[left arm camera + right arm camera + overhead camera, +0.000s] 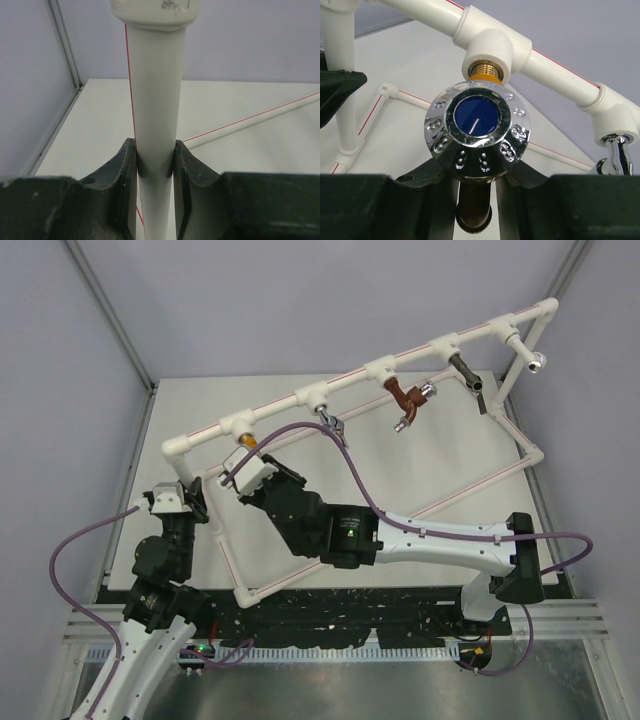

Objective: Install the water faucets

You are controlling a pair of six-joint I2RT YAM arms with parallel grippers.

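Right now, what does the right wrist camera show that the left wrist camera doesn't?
Only the right wrist view shows the orange-yellow faucet. Its silver knob with a blue centre faces the camera, and its brass thread sits at the mouth of a white tee fitting. The right fingers are closed on its body, and a chrome tap shows at the right edge. Both views show the left fingers clamping an upright white pipe. Both show red-striped white piping over the pale table.
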